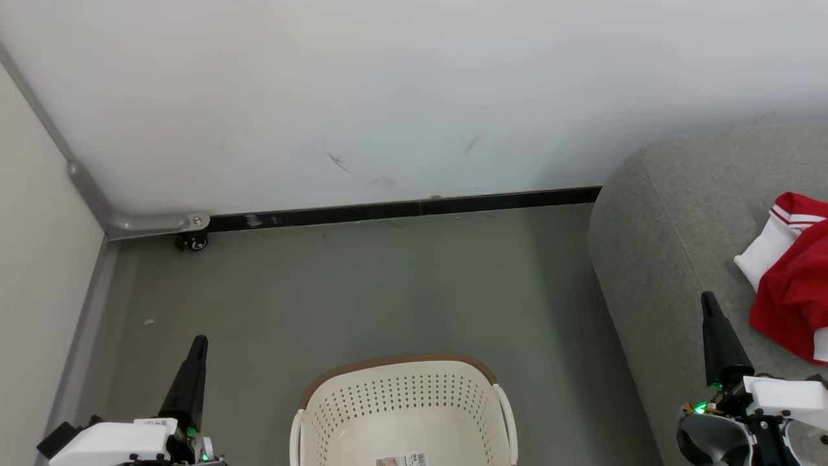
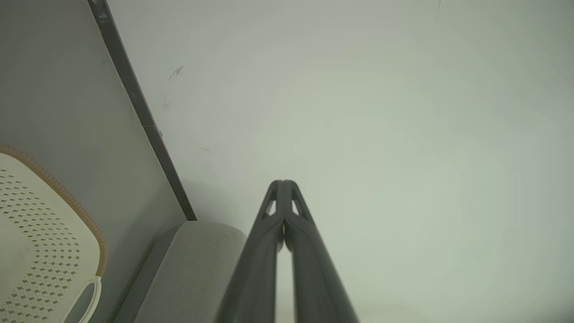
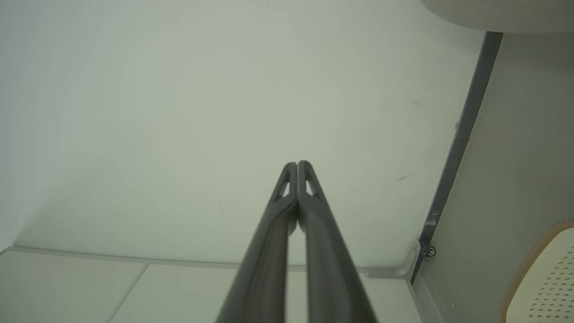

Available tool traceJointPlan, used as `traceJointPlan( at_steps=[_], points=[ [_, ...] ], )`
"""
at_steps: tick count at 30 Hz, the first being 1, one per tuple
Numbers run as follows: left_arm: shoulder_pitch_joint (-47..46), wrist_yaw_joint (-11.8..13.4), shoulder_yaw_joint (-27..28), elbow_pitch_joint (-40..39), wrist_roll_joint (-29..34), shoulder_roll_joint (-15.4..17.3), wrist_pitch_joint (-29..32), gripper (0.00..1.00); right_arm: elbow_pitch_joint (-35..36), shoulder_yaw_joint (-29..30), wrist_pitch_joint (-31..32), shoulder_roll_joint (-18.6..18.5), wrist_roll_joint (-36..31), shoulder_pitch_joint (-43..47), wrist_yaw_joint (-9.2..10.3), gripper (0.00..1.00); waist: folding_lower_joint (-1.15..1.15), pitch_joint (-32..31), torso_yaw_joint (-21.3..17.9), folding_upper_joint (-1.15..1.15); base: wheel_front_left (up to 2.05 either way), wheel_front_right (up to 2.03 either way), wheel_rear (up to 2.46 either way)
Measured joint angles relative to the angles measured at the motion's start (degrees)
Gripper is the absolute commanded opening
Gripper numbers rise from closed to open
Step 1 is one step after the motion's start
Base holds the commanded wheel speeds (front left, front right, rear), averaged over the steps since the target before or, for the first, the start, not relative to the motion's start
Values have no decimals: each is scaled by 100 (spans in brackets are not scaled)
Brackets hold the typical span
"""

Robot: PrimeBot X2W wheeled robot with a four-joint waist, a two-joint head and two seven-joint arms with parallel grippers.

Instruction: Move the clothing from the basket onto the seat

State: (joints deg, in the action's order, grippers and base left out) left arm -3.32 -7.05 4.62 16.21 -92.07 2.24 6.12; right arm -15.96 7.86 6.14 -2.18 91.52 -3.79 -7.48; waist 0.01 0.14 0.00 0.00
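Lying on the seat (image 1: 666,226) at your right, you have the clothing (image 1: 792,285), red and white, bunched. Your basket (image 1: 401,401) stands on the floor (image 1: 388,291) straight ahead, apart from the seat. Your left gripper (image 2: 283,183) and right gripper (image 3: 297,163): jaws pressed together, tip to tip, both aimed toward the wall (image 1: 388,97).
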Motion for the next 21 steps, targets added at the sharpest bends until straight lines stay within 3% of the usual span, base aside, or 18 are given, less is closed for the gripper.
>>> traceJointPlan(
  at_steps=[21],
  points=[
    [-3,-1,0,5,0,0,0,0,0,0,0,0,0,0,0,0,0,0,0,0,0,0,0]
  ],
)
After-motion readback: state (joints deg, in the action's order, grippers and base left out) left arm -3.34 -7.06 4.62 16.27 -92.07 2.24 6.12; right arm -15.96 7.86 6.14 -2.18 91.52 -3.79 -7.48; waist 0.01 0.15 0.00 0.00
